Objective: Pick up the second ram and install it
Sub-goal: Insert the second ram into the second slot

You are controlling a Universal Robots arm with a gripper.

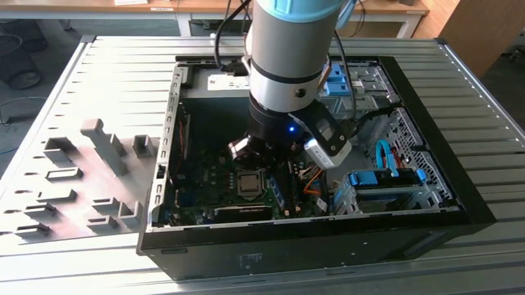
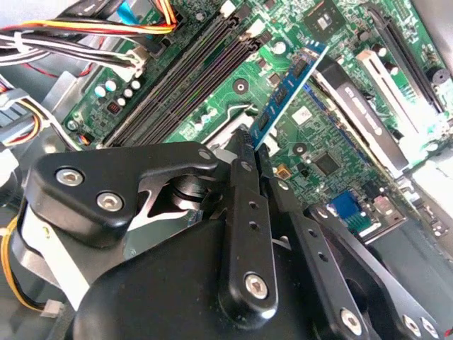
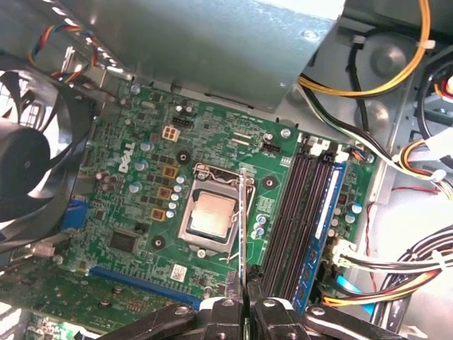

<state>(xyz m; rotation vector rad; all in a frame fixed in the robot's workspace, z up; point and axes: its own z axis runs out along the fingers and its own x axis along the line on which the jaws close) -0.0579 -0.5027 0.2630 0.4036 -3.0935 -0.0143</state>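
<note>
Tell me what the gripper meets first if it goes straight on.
Likely the motherboard beside the memory slots, with the second ram in the gripper touching first; depth is unclear.

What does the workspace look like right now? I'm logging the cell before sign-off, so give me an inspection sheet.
Surface: ribbed metal table carrying an open PC case.
Job's things: second ram held over the motherboard, between the processor chip and the memory slots; not seated.
Clutter: grey holder blocks on the table beside the case.
Grippers: gripper shut on the second ram.
Cables: bundled coloured wires along the case side, apart from the slots.
Surroundings: desk behind the table.
</note>
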